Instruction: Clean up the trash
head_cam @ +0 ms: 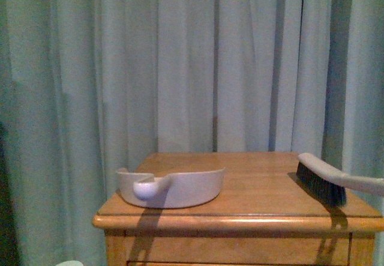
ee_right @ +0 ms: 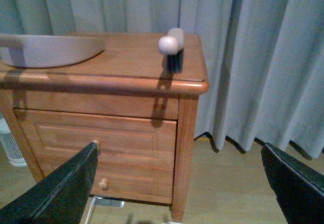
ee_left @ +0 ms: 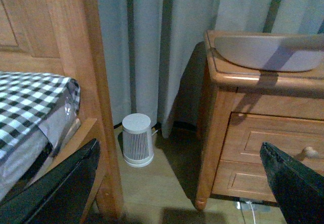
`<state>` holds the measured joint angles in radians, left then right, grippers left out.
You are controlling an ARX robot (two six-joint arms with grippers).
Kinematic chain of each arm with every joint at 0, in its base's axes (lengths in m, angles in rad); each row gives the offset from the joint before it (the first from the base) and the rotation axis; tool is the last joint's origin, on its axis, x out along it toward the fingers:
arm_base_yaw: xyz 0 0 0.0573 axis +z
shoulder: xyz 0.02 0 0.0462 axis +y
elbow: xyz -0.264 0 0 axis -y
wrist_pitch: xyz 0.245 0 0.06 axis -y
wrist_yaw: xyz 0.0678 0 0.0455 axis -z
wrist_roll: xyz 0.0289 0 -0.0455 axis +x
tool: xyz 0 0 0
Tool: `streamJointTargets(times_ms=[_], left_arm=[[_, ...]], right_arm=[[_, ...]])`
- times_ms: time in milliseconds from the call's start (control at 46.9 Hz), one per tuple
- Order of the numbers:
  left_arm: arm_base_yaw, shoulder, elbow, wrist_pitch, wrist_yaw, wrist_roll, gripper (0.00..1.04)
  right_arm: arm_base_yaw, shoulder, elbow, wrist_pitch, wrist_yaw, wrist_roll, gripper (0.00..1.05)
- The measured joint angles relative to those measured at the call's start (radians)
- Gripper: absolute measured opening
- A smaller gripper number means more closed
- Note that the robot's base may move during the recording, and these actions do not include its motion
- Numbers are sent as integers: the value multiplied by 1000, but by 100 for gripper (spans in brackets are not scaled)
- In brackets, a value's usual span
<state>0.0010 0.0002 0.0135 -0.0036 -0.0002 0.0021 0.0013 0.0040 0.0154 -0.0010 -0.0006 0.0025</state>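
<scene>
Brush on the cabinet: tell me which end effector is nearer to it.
Likely right. The right end effector faces the corner holding the brush; the left end effector is off the dustpan side.

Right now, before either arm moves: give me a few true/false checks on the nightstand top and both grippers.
1. The dustpan sits on the nightstand. True.
2. The brush lies inside the dustpan. False: it lies apart from it, toward the right side of the top.
3. The left gripper is open and holds nothing. True.
4. The right gripper is shut on the brush. False: it is open and empty, and the brush rests on the nightstand.
5. A white cylinder stands on the floor between the bed and the nightstand. True.
</scene>
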Motion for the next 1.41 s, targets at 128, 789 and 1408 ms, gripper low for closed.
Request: streamJointTargets(times_ms=[128,789,1408], left_arm=[[0,0,0,0,0,0,97],[-36,440,219,-111,198,-15,97],[-458,1455,1150,-306,-197,87,97]], right_arm=[[0,0,0,0,0,0,97],[0,0,0,0,0,0,97],[0,0,0,0,0,0,97]])
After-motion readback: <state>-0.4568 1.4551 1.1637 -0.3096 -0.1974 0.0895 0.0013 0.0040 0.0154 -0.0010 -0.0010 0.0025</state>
